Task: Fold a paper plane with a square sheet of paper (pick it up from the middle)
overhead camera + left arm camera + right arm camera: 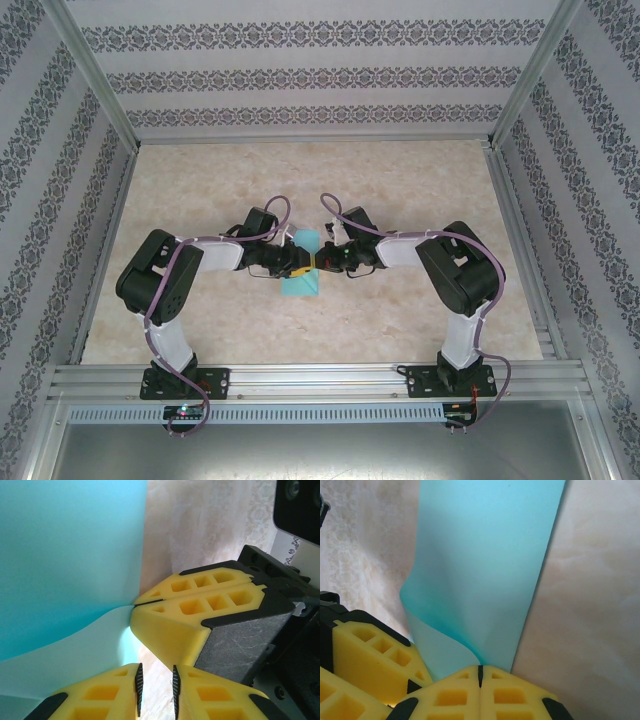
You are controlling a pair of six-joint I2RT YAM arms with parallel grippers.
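The square sheet of paper (299,284) is teal and lies partly curled up under the two grippers on the middle of the table. My right gripper (480,670) is shut on the edge of the sheet's curled flap, and the paper (485,555) bends away from it into a soft fold. In the left wrist view the same right gripper (134,604) pinches the paper (70,555) at the point of the curl. My left gripper (156,675) stands open just below, its pads a little apart with bare table showing between them. Its left finger is over the paper's lower flap.
The marble-patterned tabletop (420,180) lies beneath. Aluminium rails (320,380) run along the near edge and up the sides, with patterned walls (300,75) behind. Both arms meet tip to tip at the table's centre.
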